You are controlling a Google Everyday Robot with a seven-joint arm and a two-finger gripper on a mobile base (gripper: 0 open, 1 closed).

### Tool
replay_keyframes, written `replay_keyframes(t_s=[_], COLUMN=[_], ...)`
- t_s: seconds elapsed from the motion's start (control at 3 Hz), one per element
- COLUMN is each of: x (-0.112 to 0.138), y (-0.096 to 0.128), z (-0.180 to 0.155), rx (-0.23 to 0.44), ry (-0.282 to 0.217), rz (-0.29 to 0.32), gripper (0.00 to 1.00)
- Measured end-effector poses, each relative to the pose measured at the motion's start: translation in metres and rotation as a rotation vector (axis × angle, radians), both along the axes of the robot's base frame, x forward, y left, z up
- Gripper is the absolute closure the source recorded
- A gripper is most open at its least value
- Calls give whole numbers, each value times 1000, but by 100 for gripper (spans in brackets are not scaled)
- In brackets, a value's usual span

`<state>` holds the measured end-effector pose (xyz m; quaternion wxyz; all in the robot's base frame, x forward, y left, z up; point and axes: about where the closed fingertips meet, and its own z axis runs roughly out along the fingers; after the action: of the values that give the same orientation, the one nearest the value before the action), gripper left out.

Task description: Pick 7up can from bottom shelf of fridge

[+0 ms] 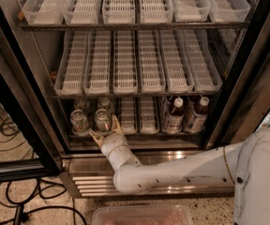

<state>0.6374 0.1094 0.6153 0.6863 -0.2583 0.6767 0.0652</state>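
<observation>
bottom shelf (146, 117), white slotted trays: silver-lidded cans (79, 121) left, two dark white-capped bottles (175, 115) right
greenish-white 7up can (102, 120): front, second lane
tan-fingered gripper (106, 131): spread wide, empty, just before that can

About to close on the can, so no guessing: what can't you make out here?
Camera view:
1. Labels on the left front can and right front can: too small to read, so which is 7up is unclear.
2. Right front can's lower body: hidden by the open tool just in front of it; contact unclear.
3. Rear cans: partly hidden by the front cans and the shelf above.
</observation>
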Motion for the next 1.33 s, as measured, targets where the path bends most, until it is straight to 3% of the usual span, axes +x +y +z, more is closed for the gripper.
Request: replay_keyframes(t_s=[1.0,1.33], x=[31,35], y=[-2,0], z=[-12,-13], rx=[3,13], ry=[19,24], rz=[-34,-32], gripper=[35,54])
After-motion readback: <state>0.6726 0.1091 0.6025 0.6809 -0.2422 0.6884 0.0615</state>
